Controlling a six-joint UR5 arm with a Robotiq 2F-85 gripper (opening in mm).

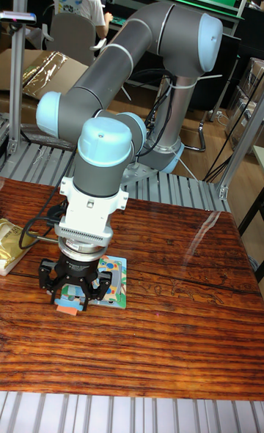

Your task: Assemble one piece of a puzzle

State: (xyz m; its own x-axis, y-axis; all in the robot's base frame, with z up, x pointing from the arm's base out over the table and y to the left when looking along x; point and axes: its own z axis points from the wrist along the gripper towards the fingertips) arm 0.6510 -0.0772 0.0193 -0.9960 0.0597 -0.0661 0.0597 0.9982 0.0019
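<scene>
1. In the tall fixed view, your gripper (72,295) points straight down over the left part of the wooden surface (183,272), its black fingers (46,275) spread to either side of a small puzzle piece (72,301) with blue, green and orange patches.
2. You can see the fingers flanking that piece, but the gripper body hides the contact, so you cannot tell whether it is clenched on the piece or released.
3. The puzzle board (115,283) lies flat just behind and right of the gripper, partly covered by it; the piece sits at the board's front-left edge, overlapping it.
4. To your left, a yellowish packet (12,242) rests at the surface's left edge, near the gripper with a black cable (33,231) looping between them.
5. Right of the board, the surface stretches open to its far right edge, and a broad strip lies open toward the front edge.
6. Behind the surface, the arm's base (165,156) stands on ribbed metal decking (44,160).
</scene>
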